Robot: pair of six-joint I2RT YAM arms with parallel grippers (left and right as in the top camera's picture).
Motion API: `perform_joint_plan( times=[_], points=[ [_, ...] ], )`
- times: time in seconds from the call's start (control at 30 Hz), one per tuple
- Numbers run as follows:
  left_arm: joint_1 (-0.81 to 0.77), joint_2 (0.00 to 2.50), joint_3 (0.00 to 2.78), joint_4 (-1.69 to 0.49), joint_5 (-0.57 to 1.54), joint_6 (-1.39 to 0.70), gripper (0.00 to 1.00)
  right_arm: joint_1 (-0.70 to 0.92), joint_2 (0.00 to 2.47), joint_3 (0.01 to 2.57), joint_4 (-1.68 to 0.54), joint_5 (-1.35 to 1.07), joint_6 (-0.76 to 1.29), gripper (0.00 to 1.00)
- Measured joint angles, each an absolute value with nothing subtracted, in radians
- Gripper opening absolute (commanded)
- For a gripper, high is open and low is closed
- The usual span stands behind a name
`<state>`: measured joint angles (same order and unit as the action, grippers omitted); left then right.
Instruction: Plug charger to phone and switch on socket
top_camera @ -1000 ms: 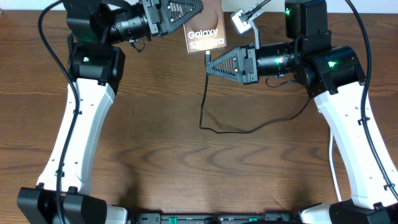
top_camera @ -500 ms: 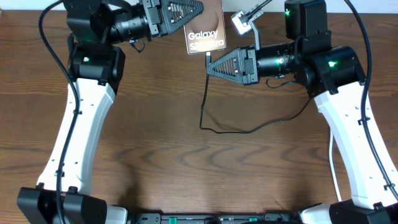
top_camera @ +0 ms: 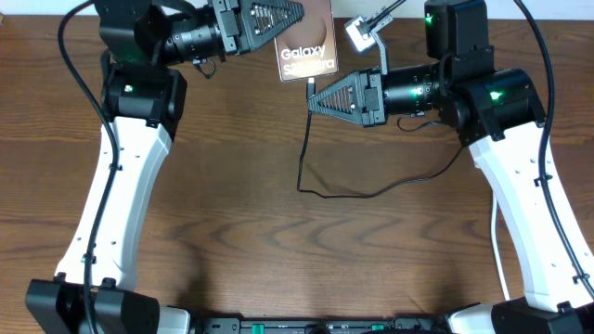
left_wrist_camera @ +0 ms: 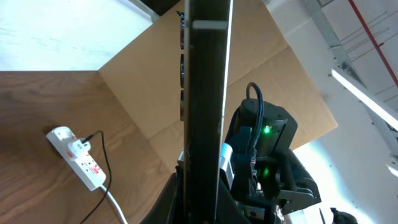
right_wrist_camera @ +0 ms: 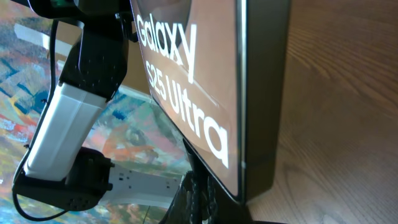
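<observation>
Gripping the phone point(top_camera: 309, 54) by its side, the left gripper point(top_camera: 292, 19) is clamped shut at the table's far edge.
White "Galaxy S25 Ultra" lettering is shown on the brownish face. The charger point(top_camera: 306, 148) tip is pinched in the closed right gripper point(top_camera: 313, 98), just below the phone's lower edge. The socket point(top_camera: 360, 32) is set to the right. Broad wood table point(top_camera: 278, 241) is left nearward.
</observation>
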<state>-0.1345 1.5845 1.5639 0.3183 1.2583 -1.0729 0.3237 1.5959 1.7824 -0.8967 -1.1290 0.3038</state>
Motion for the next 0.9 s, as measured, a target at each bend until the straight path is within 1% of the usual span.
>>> perform_joint_plan(
  times=[0.9],
  points=[
    [-0.134,1.584,1.564,0.319,1.276,-1.073,0.07,0.332,1.596,1.782,-0.896,-1.130,0.304,0.01]
  ],
)
